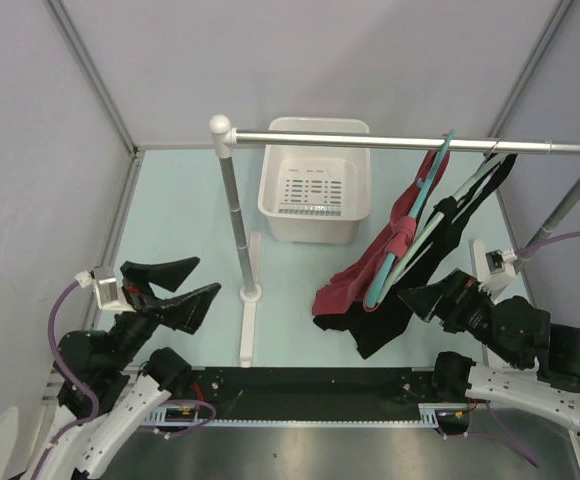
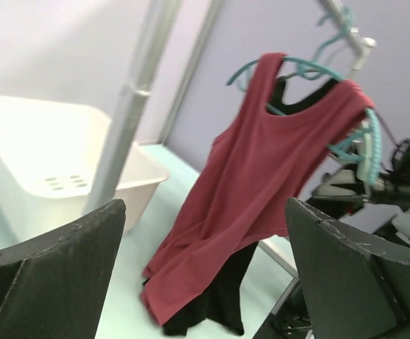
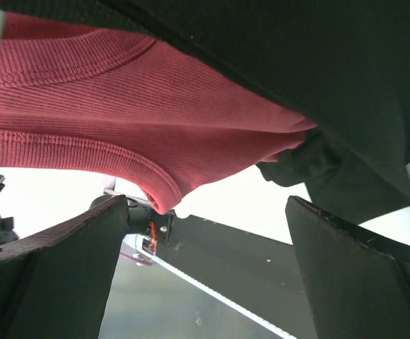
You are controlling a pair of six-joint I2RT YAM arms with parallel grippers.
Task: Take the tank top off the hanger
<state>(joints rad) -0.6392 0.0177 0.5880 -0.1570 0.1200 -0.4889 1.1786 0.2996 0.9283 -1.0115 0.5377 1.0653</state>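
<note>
A red tank top (image 1: 375, 262) hangs on a teal hanger (image 1: 422, 208) from the silver rail (image 1: 410, 142); its hem drags on the table. A black tank top (image 1: 440, 245) hangs on a second teal hanger just to its right. In the left wrist view the red top (image 2: 251, 176) hangs over the black one. My left gripper (image 1: 170, 285) is open and empty at the near left, well apart from the clothes. My right gripper (image 1: 422, 297) is open at the lower edge of the garments; in its view red ribbed cloth (image 3: 120, 106) and black cloth (image 3: 318, 78) hang just above the jaws.
A white perforated basket (image 1: 313, 180) stands at the back middle, behind the rail. The rail's left post (image 1: 236, 215) stands on a white foot (image 1: 249, 310) in the middle of the table. A black strip (image 1: 310, 385) runs along the near edge.
</note>
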